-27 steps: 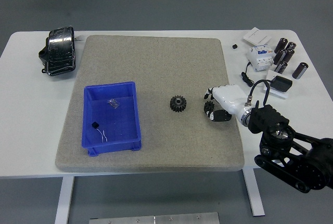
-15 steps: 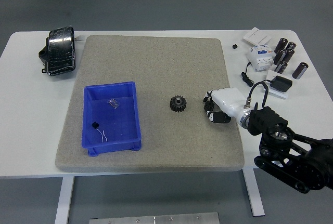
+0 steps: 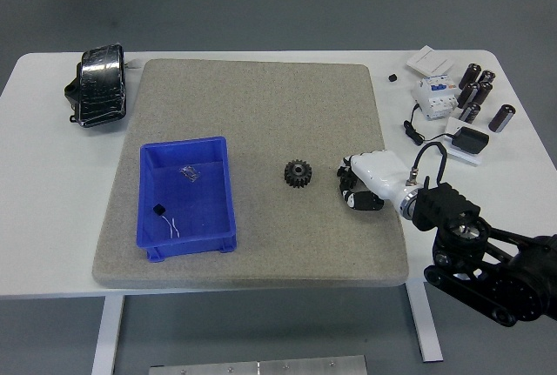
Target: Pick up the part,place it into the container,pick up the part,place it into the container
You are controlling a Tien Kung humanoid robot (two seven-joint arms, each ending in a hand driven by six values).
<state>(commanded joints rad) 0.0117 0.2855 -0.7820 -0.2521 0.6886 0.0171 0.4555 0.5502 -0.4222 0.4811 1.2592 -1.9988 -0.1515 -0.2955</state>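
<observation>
**Closing the right hand around a gear on the mat**

Head view: the right robot hand (image 3: 361, 185), white-shelled with dark fingers, comes in from the lower right on a black arm (image 3: 487, 257) and sits low over the grey felt mat (image 3: 261, 105), near the mat's right edge. Its fingers (image 3: 349, 189) are curled inward and point left, closing around a black gear. Another black gear (image 3: 298, 173) lies flat on the mat just left of those fingertips, a narrow strip of mat showing between them, so the two are apart.

The blue container (image 3: 187, 197) stands on the left part of the mat, well apart from the gear. Inside it lie a small clear bag (image 3: 189, 173) toward the far end and a small black piece with thin white leads (image 3: 162, 210) toward the near left.

The mat covers most of the white worktop (image 3: 35, 218). On the bare worktop at the far left rests a black bundle wrapped in shiny film (image 3: 97, 85). At the far right stand several dark cylinders (image 3: 478, 92), a white breaker-like unit (image 3: 434, 93), a flat white box (image 3: 430, 61), a black adapter on a white card with a cable (image 3: 469, 142), and one tiny black piece (image 3: 392, 77) beside the mat's far right corner.

The left arm does not appear.
</observation>
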